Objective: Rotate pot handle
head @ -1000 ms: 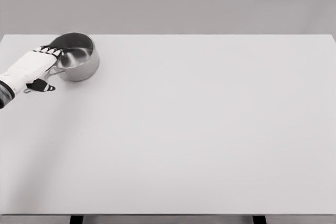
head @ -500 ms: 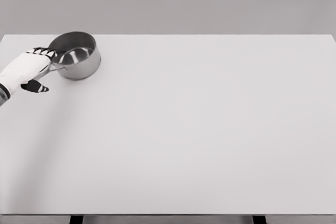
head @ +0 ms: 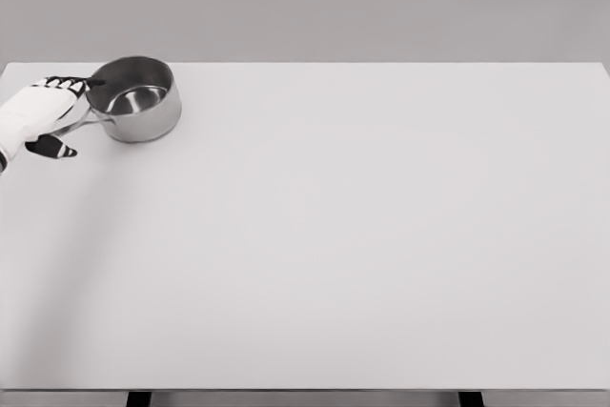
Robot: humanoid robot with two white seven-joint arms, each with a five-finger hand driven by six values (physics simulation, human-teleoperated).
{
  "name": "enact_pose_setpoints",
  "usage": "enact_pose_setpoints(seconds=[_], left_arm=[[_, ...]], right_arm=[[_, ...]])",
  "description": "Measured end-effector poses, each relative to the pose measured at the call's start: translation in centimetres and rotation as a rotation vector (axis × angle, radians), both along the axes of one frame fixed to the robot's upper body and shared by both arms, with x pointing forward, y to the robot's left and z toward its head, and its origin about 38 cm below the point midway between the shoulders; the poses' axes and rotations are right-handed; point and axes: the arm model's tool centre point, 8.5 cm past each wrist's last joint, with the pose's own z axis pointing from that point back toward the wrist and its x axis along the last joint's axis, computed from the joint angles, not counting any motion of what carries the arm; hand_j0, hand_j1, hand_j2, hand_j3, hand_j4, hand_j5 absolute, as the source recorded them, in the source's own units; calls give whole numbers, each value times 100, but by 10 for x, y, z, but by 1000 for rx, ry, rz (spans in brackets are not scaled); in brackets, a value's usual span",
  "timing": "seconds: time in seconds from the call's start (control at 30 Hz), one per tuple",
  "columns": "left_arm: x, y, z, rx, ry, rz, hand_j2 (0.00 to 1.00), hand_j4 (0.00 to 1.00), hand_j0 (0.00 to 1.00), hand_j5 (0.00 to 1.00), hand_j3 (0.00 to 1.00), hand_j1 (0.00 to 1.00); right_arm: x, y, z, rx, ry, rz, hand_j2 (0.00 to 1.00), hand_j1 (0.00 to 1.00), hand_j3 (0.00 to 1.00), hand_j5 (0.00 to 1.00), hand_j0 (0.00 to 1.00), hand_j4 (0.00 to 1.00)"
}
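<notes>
Drawing back left of the pot (head: 139, 99), left hand (head: 36, 113) still at its handle (head: 78, 121), the pot staying in place.

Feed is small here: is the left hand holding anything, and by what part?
The left hand is over the pot handle; a closed grip cannot be told.

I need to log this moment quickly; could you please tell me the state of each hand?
Left hand: at the pot handle, but whether it grips it cannot be told.
Right hand: not in view.
</notes>
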Motion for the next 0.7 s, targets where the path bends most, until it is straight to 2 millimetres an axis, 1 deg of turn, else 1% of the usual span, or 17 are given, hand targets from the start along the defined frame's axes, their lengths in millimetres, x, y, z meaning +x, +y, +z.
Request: enact_pose_setpoints(seconds=[0.2, 0.37, 0.7], left_arm=[[2, 5, -3, -3, 11, 15, 100, 100, 100, 100, 100, 100], [6, 8, 1, -5, 6, 25, 100, 100, 100, 100, 100, 100], [9, 17, -2, 2, 15, 74, 100, 100, 100, 100, 100, 100]], right_arm=[[0, 0, 0, 0, 0, 0, 100, 100, 100, 100, 100, 100], [0, 0, 0, 0, 0, 0, 100, 100, 100, 100, 100, 100], [0, 0, 0, 0, 0, 0, 100, 100, 100, 100, 100, 100]])
